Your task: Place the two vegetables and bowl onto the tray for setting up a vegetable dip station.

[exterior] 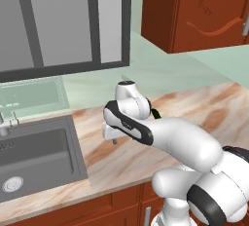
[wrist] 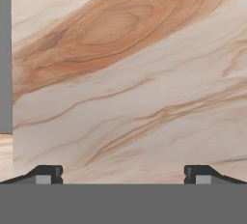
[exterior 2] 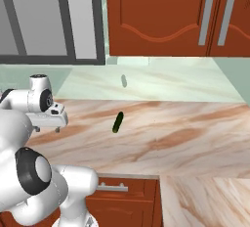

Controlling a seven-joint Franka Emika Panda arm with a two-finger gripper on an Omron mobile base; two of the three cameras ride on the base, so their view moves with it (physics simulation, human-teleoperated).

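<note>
Marble-patterned bench [exterior 2: 185, 123] under red-brown cabinets [exterior 2: 171, 15], pale green backsplash behind. Grey sink [exterior: 39, 152] at 9 o'clock in left base view, beside arm. Slim dark green vegetable [exterior 2: 117, 122] lying on bare bench, at 3 o'clock from gripper [exterior 2: 46, 129] in right base view, well apart from it. Fingers [wrist: 48, 174] spread wide, clamped on nothing, hanging over bare bench near sink edge.

Your arm folded forward from the base, elbow bent, with the wrist turned down. The gripper [wrist: 123, 174] hung pointing downward, jaws spread wide apart, nothing between its fingertips [wrist: 48, 174].
</note>
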